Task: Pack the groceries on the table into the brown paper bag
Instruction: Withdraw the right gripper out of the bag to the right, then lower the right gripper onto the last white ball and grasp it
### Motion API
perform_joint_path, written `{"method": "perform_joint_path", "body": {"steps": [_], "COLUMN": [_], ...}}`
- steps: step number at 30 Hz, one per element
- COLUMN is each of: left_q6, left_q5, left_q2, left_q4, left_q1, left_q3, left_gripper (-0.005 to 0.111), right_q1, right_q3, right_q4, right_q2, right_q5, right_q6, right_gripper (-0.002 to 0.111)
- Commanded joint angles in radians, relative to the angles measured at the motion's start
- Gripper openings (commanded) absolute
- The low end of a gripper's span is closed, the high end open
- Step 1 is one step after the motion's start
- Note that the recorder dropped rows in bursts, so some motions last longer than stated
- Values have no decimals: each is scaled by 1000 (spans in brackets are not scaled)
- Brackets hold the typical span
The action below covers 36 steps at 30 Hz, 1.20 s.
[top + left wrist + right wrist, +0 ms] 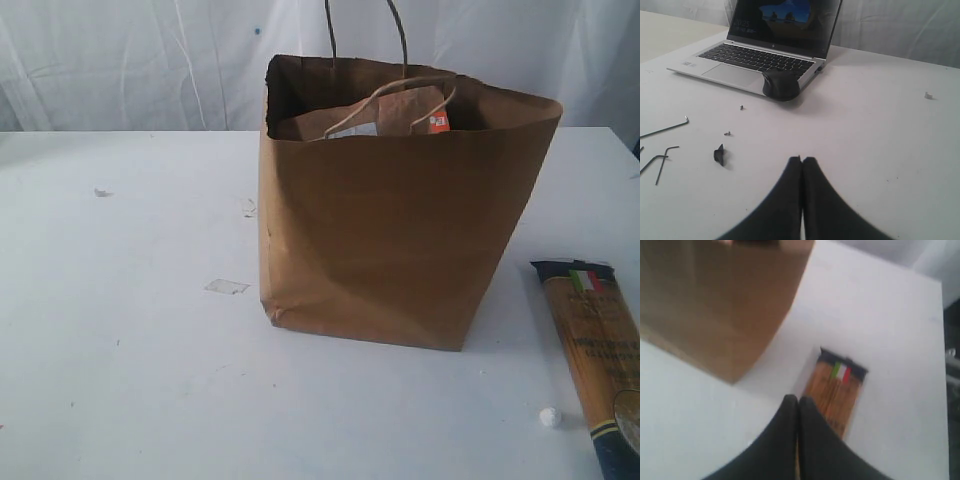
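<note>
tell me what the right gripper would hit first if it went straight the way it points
Most likely the long spaghetti packet: the shut right gripper points straight at it, and its tips overlap the packet. How high the tips are above it is unclear. The brown paper bag sits off that line.

Black tapered left tool [801,160], matching right tool [797,400]
</note>
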Motion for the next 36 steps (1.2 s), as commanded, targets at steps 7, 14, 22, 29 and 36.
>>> {"method": "perform_joint_path", "body": {"steps": [7,14,22,29,36], "left_q6": [-2,-2,-2,-2,-2], "left_q5": [2,2,2,2,2], "left_q2": [-4,-4,-4,-4,-4], "left_q4": [16,16,16,16,16], "left_q1": [-7,-7,-7,-7,-7], "left_q3": [4,4,4,4,4], "left_gripper": [0,0,0,0,0], "right_q1": [-1,-1,-1,-1,-1], "right_q3": [239,236,181,181,181], "right_q4": [175,273,327,231,-26], "right_q2": [-75,89,374,611,740], "right_q5": [-56,16,-4,-136,-217], "right_q6": [-80,-123,-206,-218,158], "right_gripper": [0,0,0,19,37]}}
